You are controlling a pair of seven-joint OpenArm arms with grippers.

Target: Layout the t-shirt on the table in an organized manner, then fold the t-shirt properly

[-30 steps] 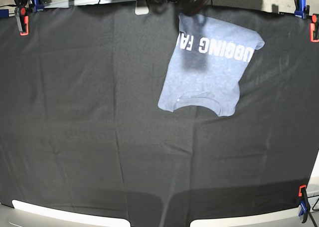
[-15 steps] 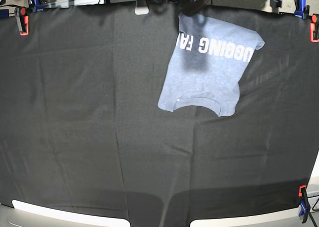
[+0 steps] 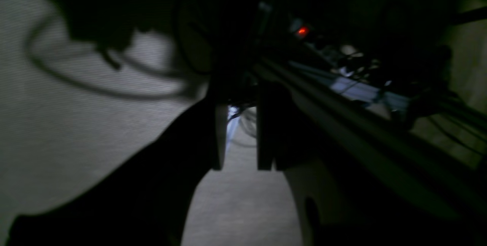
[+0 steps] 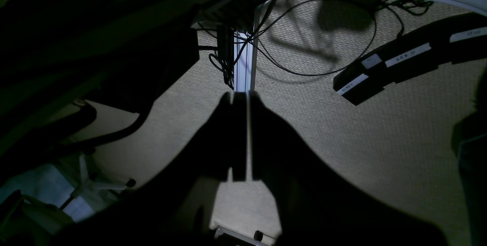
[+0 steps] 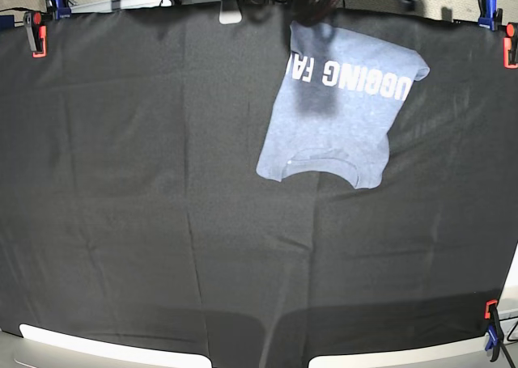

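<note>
The t-shirt (image 5: 340,117), light blue-grey, lies flat on the far right part of the black table (image 5: 146,206). Its white lettering runs across the far end and its round neck points toward the near edge. A dark shadow falls on its far left part. The ends of both grippers show at the far edge in the base view. In the left wrist view my left gripper (image 3: 239,112) is open over carpet, nothing between its fingers. In the right wrist view my right gripper (image 4: 240,99) is shut on nothing, also over the floor. Neither wrist view shows the shirt.
Orange and blue clamps (image 5: 37,35) (image 5: 488,2) (image 5: 492,336) hold the cloth at the table's corners. Cables (image 4: 304,59) and a labelled black bar (image 4: 403,59) lie on the carpet beyond the table. A metal rail (image 3: 361,124) crosses the left wrist view.
The t-shirt has not moved. Dark shapes beyond the table's far edge have shifted a little.
</note>
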